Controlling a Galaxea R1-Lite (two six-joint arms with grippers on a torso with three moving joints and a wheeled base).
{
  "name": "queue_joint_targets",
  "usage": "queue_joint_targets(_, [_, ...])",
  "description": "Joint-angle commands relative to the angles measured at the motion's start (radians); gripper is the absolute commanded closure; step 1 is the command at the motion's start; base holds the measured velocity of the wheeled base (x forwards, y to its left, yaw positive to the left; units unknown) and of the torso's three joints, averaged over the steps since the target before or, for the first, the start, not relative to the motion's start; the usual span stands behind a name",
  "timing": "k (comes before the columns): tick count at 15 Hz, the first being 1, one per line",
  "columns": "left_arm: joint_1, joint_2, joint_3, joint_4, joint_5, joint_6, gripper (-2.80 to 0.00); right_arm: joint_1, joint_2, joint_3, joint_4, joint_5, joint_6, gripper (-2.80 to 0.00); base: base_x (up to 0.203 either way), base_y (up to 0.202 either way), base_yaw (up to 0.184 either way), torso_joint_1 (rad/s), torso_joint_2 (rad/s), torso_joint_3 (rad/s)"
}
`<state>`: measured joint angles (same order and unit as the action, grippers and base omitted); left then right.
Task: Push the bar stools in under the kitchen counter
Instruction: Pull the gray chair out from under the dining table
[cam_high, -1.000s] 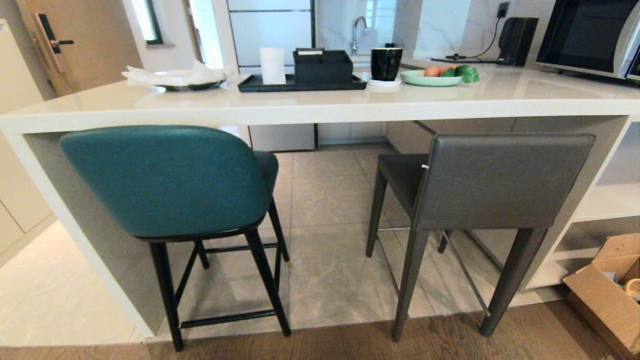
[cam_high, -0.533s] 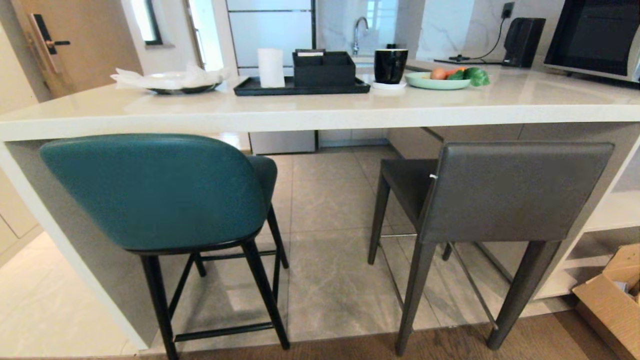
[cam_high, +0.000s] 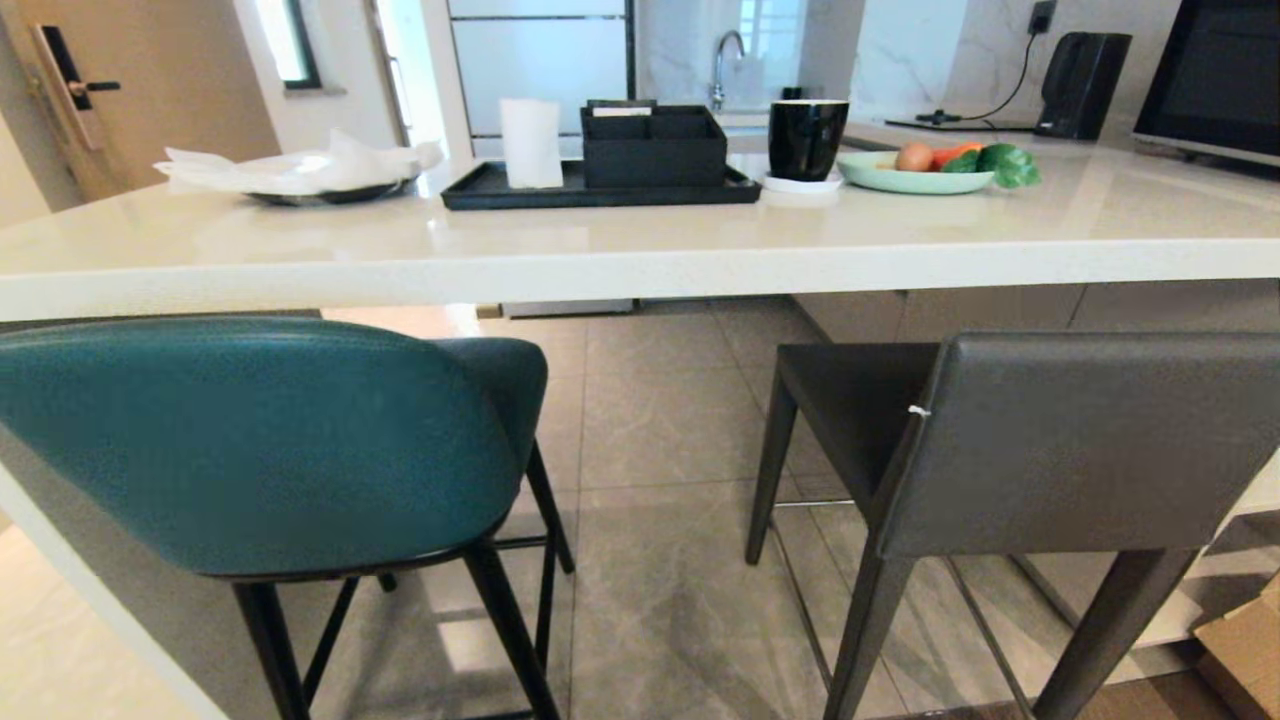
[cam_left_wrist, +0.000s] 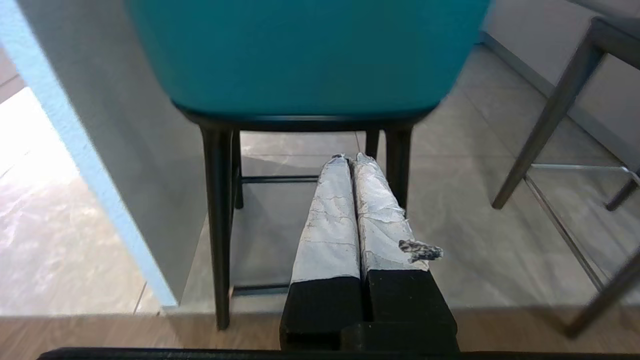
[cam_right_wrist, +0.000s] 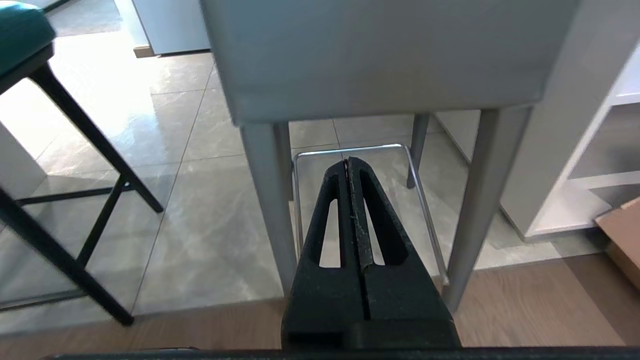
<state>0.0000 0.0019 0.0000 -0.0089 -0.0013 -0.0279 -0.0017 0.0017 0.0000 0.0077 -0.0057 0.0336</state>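
The teal stool (cam_high: 250, 440) stands at the left and the dark grey stool (cam_high: 1050, 440) at the right, both with their backs toward the robot and their seats reaching in under the front edge of the kitchen worktop (cam_high: 640, 265). The backs rise nearly to the slab's underside, and a strip of grey floor tile (cam_high: 660, 560) lies between the two stools.

The head view shows neither arm. The left wrist view shows the left tool (cam_left_wrist: 350, 160) low behind the teal stool's black legs (cam_left_wrist: 217, 215), its taped fingers (cam_left_wrist: 327, 220) pressed together and holding nothing. The right wrist view shows the right tool (cam_right_wrist: 348, 162) likewise fully closed and empty, low behind the dark grey stool's tapered legs (cam_right_wrist: 267, 200), with a chrome footrest (cam_right_wrist: 350, 147) beyond its tips. The wrist views show the wooden floor strip (cam_right_wrist: 525, 300) under the tools.

On the worktop a black tray (cam_high: 600, 190) carries a white cup (cam_high: 530, 142) and a black organiser box (cam_high: 652, 148). Beside it a black mug (cam_high: 806, 138) stands on a white coaster (cam_high: 800, 185). A pale green plate (cam_high: 915, 178) holds vegetables (cam_high: 975, 158). At far left a dark dish (cam_high: 320, 192) holds crumpled white paper (cam_high: 290, 168).
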Motion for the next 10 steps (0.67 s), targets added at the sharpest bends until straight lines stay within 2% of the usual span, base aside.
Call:
queue_joint_targets(1, [0.000,0.001,0.000,0.000,0.000,-0.001,0.00,0.000,0.001,0.002,0.000,0.000,0.000,0.00,0.129,0.000,0.006,0.012,0.00,0.006])
queue_joint_targets(10, [0.000,0.001,0.000,0.000,0.000,0.000,0.00,0.000,0.001,0.002,0.000,0.000,0.000,0.00,0.000,0.000,0.000,0.000,0.00,0.000])
